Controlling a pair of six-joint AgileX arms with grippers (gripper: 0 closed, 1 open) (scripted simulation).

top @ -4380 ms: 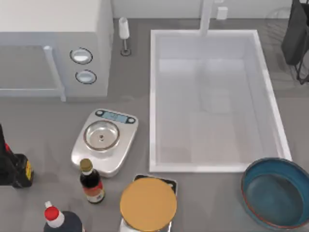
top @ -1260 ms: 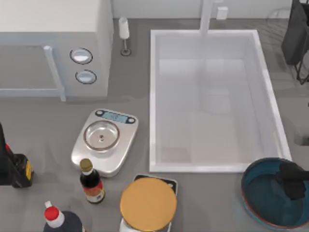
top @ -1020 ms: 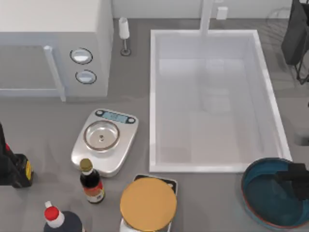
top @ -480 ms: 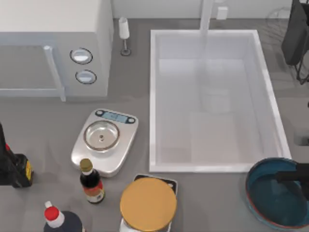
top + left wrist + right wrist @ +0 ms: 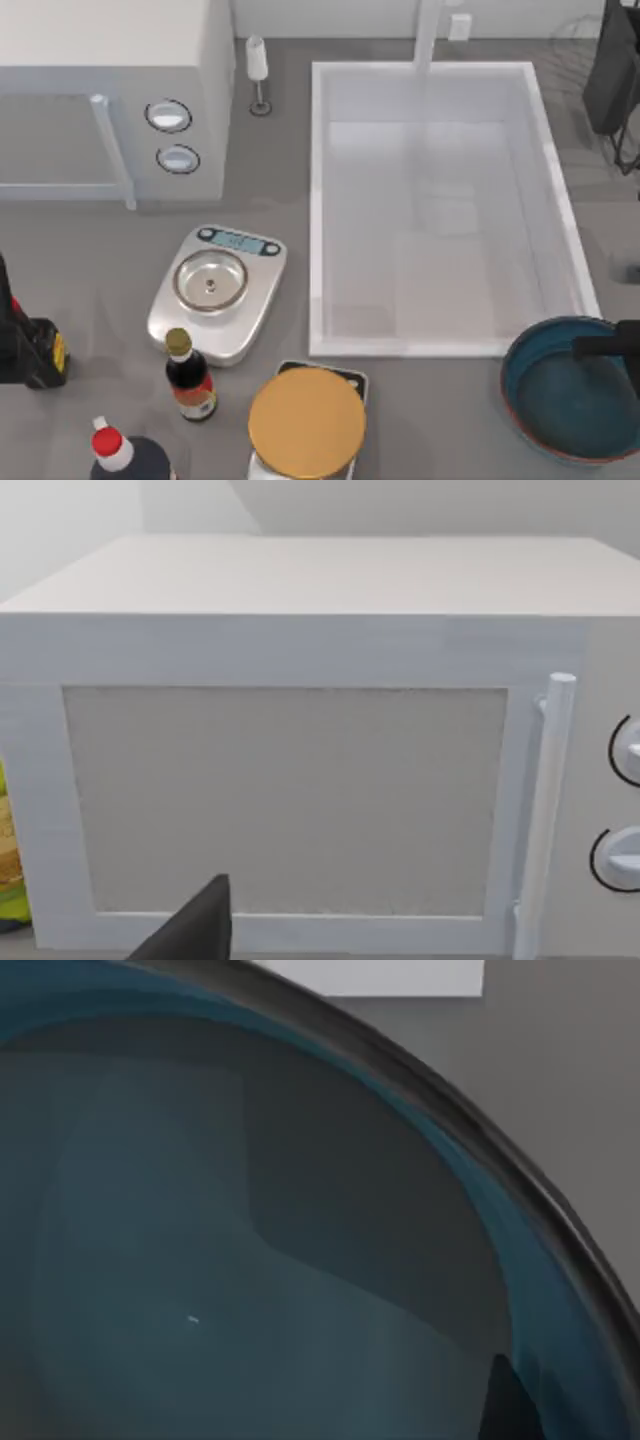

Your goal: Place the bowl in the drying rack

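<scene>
Item: the bowl (image 5: 568, 400), teal-blue, at the table's near right corner just below the sink (image 5: 320, 200), my right gripper (image 5: 612, 345) at its rim for lifting rackward, finger state impossible to tell; left arm parked facing the microwave (image 5: 300, 730).

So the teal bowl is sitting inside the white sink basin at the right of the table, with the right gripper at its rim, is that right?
Not quite. The top view shows the bowl outside the sink basin, on the grey counter just past the basin's near right corner. The rest holds: it is at the right of the table, with the right gripper at its rim.
</scene>
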